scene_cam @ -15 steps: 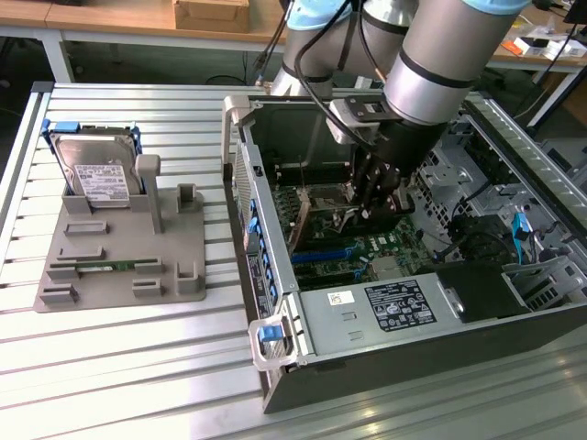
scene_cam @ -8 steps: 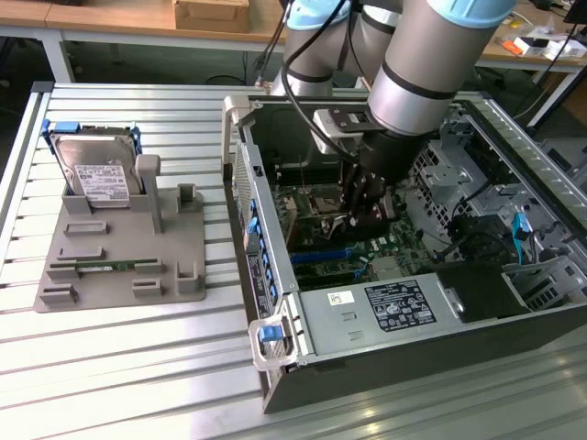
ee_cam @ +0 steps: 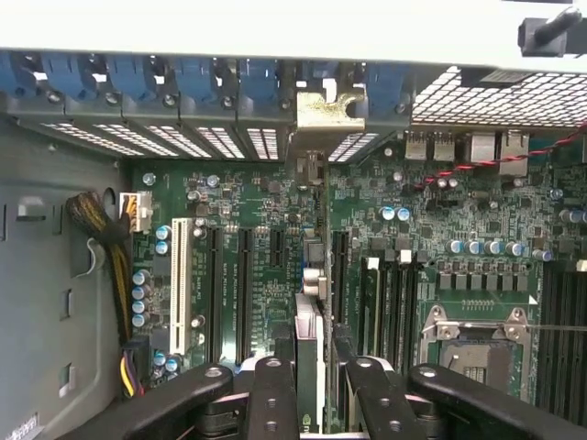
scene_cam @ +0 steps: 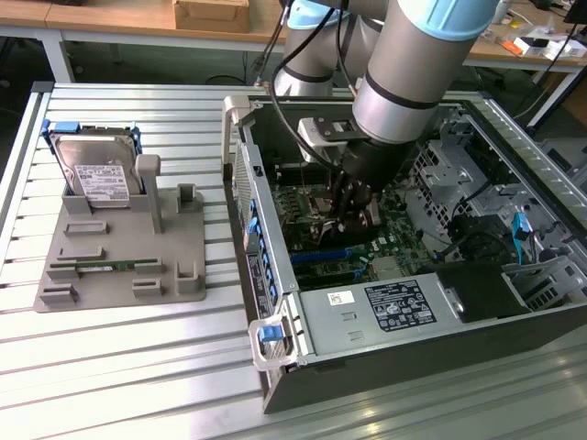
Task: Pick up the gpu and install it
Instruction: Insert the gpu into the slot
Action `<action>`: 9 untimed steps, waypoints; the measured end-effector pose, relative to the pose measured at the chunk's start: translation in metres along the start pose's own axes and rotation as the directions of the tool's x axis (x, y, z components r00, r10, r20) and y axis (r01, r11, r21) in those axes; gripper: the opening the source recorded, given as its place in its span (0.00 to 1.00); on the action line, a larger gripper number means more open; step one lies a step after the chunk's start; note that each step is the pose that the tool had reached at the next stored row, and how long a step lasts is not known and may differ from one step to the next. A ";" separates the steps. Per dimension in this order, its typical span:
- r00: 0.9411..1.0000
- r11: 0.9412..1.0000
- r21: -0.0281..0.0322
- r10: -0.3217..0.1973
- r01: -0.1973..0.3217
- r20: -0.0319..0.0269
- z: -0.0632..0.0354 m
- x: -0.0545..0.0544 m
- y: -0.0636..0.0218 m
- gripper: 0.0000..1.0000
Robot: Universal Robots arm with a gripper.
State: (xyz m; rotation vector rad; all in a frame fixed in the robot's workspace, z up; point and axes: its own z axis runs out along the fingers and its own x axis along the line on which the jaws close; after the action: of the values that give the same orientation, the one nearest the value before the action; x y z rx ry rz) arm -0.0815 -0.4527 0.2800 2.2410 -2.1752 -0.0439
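No text could be read outright. The hard drive [scene_cam: 94,156] carried a white label [scene_cam: 99,181] with dark print too fine to make out. The power supply [scene_cam: 323,328] bore a black label [scene_cam: 401,307] with white lettering and a white sticker [scene_cam: 341,298], both illegible. Small white print on the motherboard [ee_cam: 260,295] and the edge-on gpu [ee_cam: 309,316] was likewise unreadable.

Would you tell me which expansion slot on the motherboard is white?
The long slot nearest the yellow-black cable bundle; the other slots are black.
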 end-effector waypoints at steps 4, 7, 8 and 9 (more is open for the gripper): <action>0.999 0.999 0.000 0.037 -0.037 0.001 0.0010 0.000 0.0000 0.26; 0.999 0.999 0.000 0.037 -0.037 0.001 0.0017 0.000 0.0007 0.26; 0.999 0.999 0.000 0.037 -0.037 0.001 0.0020 0.000 0.0013 0.26; 0.999 0.999 0.000 0.036 -0.036 0.001 0.0027 0.000 0.0017 0.26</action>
State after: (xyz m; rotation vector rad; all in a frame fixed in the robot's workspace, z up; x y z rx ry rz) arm -0.0833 -0.4529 0.2773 2.2017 -2.2157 -0.0445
